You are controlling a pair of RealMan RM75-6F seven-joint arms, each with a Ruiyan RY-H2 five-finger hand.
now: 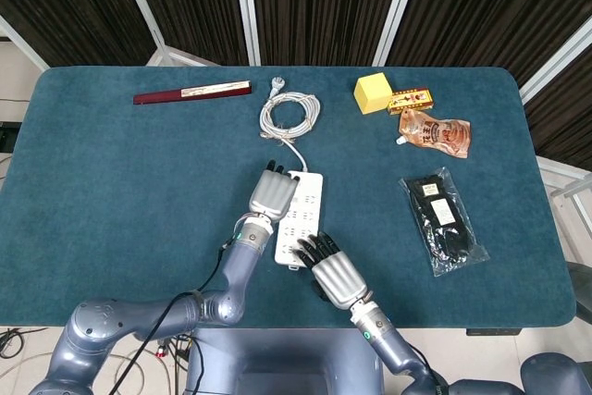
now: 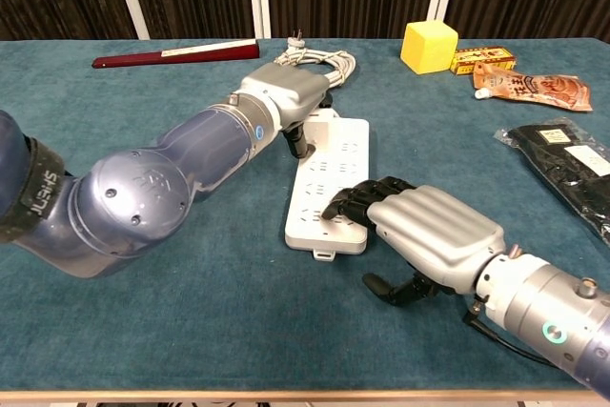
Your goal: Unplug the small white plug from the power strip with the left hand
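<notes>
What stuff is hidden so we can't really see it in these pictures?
- Small white plug: not visible in either view; the left robot hand covers the far end of the power strip.
- Left fingers: head view shows only the hand's back, so its grasp is unclear.
- Writing on the orange pouch: too small.
- Right arm: cut off by the bottom edge.
</notes>
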